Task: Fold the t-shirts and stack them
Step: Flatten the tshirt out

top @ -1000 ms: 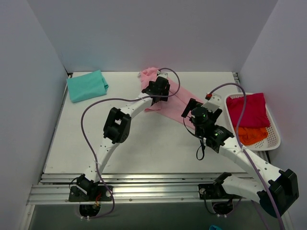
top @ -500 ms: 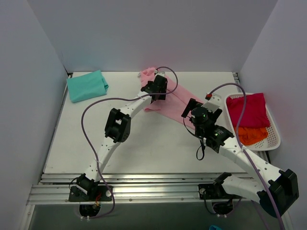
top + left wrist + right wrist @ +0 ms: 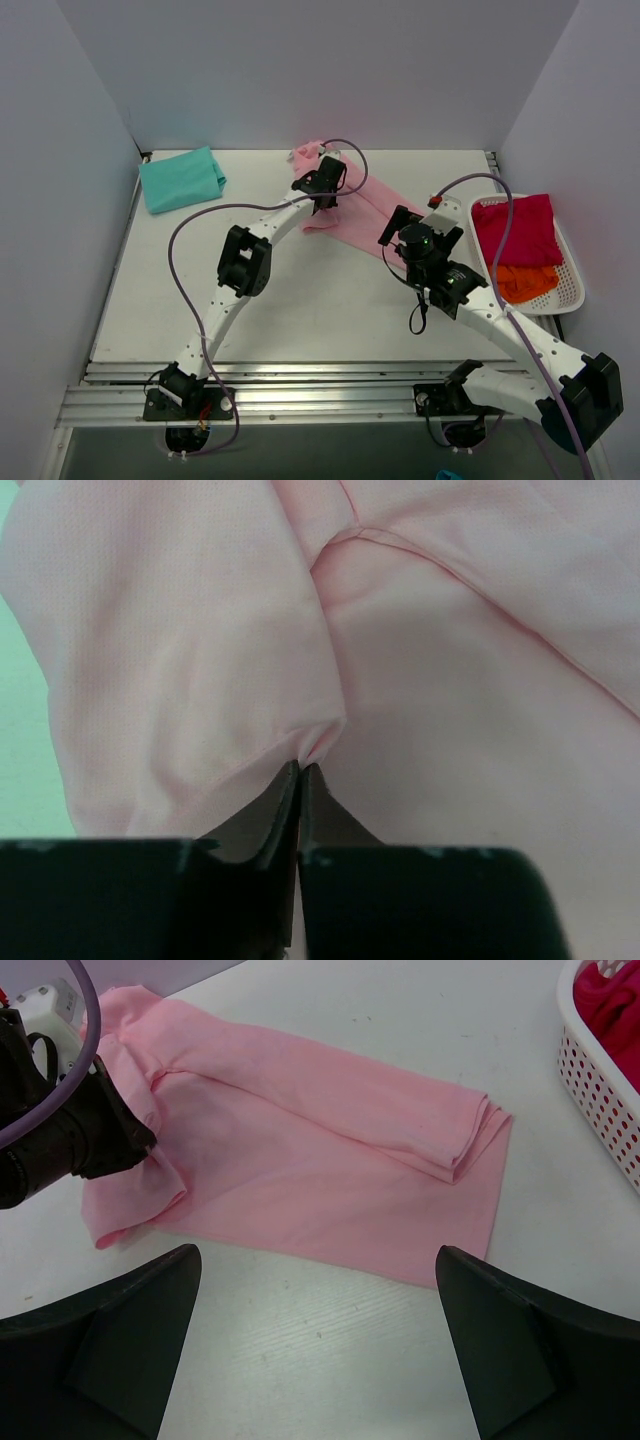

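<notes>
Quick update vs a sec ago: the left gripper (image 3: 300,772) had been spread wide over the pink tee (image 3: 368,203), and by this frame its jaws were pressed nearly together w/ a little pucker of pink cloth bunched right at the tips. So it was pinching the tee, close to a seam where the fabric folded over itself. From the top cam the left wrist had also crept a bit further back and to the left, toward the crumpled far end of the shirt.

Everything else looked the same as before, tbh. The right gripper (image 3: 318,1260) hadn't budged. It hovered above the table (image 3: 320,310) just in front of the tee's near edge, fingers spread as wide as they go, nothing between them.

Where stuff was:
- The pink tee lay diagonally across the middle-back of the table, a long strip running from the back center toward the right arm. The end nearer the basket was folded into neat layers; the end under the left gripper was rumpled.
- The teal tee (image 3: 182,178) sat folded in the back left corner, well apart from the rest.
- The white mesh basket (image 3: 570,292) sat at the right edge of the table w/ the crimson tee (image 3: 520,228) piled in the back half and the orange tee (image 3: 525,282) in front of it.
</notes>
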Controlling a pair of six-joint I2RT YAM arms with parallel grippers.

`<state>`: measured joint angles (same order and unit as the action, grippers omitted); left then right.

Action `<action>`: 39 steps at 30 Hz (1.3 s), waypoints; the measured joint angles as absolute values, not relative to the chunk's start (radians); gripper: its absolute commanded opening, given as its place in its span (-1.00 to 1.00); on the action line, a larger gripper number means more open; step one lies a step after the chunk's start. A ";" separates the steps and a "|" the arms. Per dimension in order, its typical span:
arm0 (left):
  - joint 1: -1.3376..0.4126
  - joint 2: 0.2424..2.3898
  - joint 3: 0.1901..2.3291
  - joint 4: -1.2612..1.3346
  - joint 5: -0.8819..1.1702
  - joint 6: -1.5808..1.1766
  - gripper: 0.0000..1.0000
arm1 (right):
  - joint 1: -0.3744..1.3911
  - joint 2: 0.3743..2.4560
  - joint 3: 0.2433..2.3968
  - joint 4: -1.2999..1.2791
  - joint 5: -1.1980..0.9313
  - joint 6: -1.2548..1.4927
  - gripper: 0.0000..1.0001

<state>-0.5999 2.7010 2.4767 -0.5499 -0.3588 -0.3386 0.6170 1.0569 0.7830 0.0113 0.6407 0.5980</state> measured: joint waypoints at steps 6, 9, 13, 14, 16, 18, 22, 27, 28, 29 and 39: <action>-0.599 2.680 2.425 -0.505 -0.364 -0.341 -0.95 | 0.617 1.057 0.782 0.011 0.641 0.598 1.00; -0.599 2.601 2.292 -0.465 -0.368 -0.340 -0.95 | 0.617 1.059 0.781 0.011 0.641 0.598 0.99; -0.597 2.403 2.027 -0.431 -0.406 -0.336 -0.95 | 0.617 1.066 0.781 0.012 0.641 0.598 1.00; -0.595 2.337 1.958 -0.427 -0.417 -0.336 -0.95 | 0.617 1.071 0.781 0.012 0.641 0.598 0.99; -0.584 2.204 1.833 -0.398 -0.430 -0.340 -0.95 | 0.622 1.083 0.781 0.012 0.640 0.599 1.00; -0.555 2.029 1.686 -0.355 -0.441 -0.360 -0.95 | 0.625 1.093 0.781 0.012 0.635 0.599 0.99; -0.442 1.699 1.396 -0.235 -0.454 -0.427 -0.95 | 0.636 1.112 0.781 0.015 0.620 0.602 1.00; -0.323 1.563 1.154 -0.135 -0.486 -0.523 -0.95 | 0.650 1.206 0.811 -0.013 0.591 0.640 1.00; -0.311 1.578 1.121 -0.129 -0.481 -0.546 -0.95 | 0.650 1.223 0.813 -0.017 0.585 0.651 1.00; -0.301 1.599 1.088 -0.121 -0.467 -0.568 -0.95 | 0.650 1.240 0.813 -0.025 0.574 0.667 1.00; -0.283 1.696 0.828 0.068 -0.260 -0.741 0.21 | 0.661 1.252 0.653 -0.006 0.464 0.816 1.00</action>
